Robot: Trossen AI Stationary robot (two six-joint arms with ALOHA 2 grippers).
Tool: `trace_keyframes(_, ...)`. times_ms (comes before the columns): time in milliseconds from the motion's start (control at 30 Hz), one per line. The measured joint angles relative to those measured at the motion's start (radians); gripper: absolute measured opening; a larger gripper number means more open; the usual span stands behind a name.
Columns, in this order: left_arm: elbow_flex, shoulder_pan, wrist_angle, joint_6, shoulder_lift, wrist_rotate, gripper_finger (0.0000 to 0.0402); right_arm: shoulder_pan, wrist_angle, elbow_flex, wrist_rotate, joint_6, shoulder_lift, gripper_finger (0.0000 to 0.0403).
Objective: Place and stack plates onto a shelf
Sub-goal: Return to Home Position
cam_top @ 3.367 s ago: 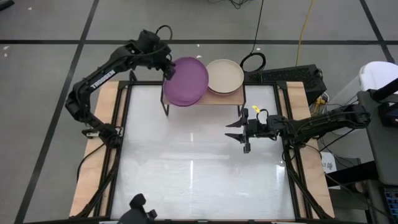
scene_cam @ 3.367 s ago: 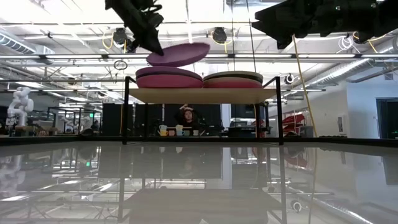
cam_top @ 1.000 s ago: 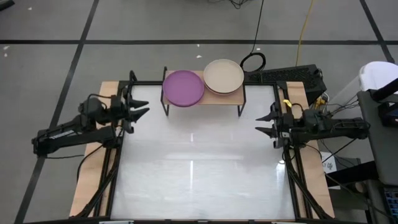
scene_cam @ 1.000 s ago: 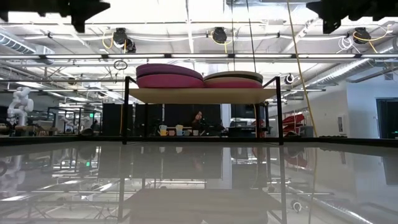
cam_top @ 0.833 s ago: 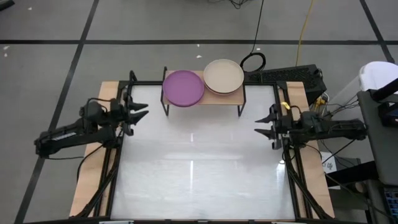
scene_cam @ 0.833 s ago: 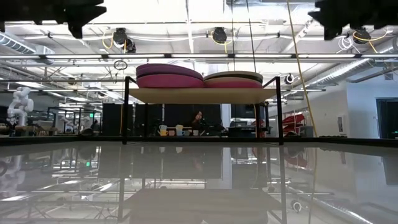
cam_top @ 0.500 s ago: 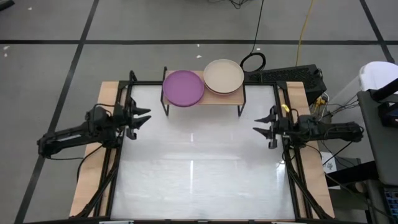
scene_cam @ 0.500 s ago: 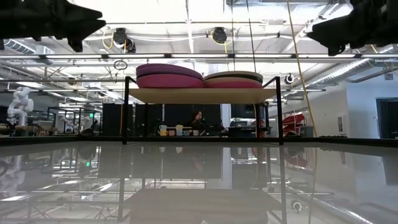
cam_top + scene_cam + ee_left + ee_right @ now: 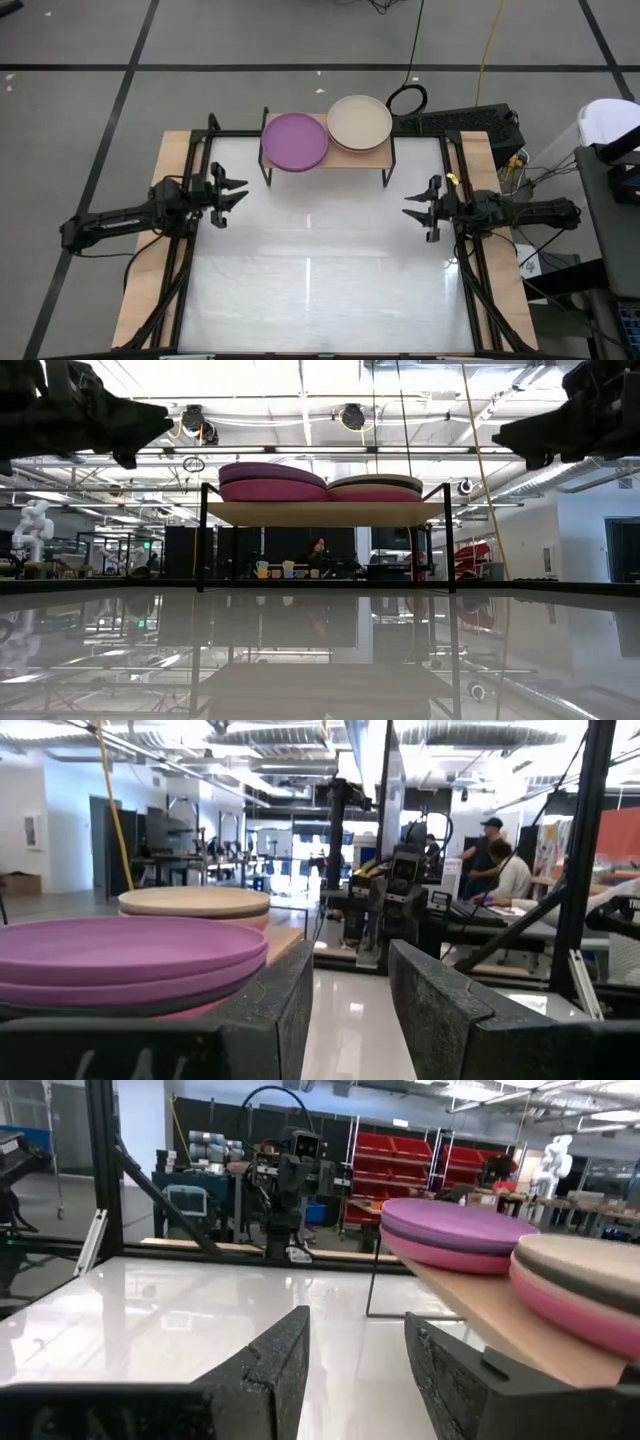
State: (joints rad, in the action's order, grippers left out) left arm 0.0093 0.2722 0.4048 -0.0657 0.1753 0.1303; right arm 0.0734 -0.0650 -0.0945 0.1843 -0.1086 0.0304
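Note:
The shelf (image 9: 352, 158) stands at the table's far edge on thin black legs, with two stacks of plates on its wood top. The left stack (image 9: 295, 140) has a purple plate on top with pink below (image 9: 272, 490). The right stack (image 9: 360, 122) has a beige plate on top, with dark and pink layers beneath (image 9: 375, 491). My left gripper (image 9: 236, 191) hovers open over the table's left side, short of the shelf. My right gripper (image 9: 412, 209) hovers open over the right side. Nothing is between either pair of fingers (image 9: 285, 1010) (image 9: 275, 1360).
Black frame rails (image 9: 203, 150) and wooden side edges (image 9: 170, 150) border the glossy white table top (image 9: 320, 280). A black cable loop (image 9: 407, 98) and a dark box (image 9: 470, 125) lie behind the shelf. People sit in the room beyond (image 9: 505, 870).
My left gripper has drifted toward the table's near edge and both grippers slightly outward from its middle, sinking lower in the low view, fingers now open. The purple plate my left gripper held above the left stack now rests on it; the right stack has stayed put.

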Motion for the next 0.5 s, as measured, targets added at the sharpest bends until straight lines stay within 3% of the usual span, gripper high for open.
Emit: trace_keyframes(500,0.0,0.0,-0.089,0.01,0.002,0.0,0.0138,-0.001,-0.033,0.075,0.004,0.07,0.005,0.0146)
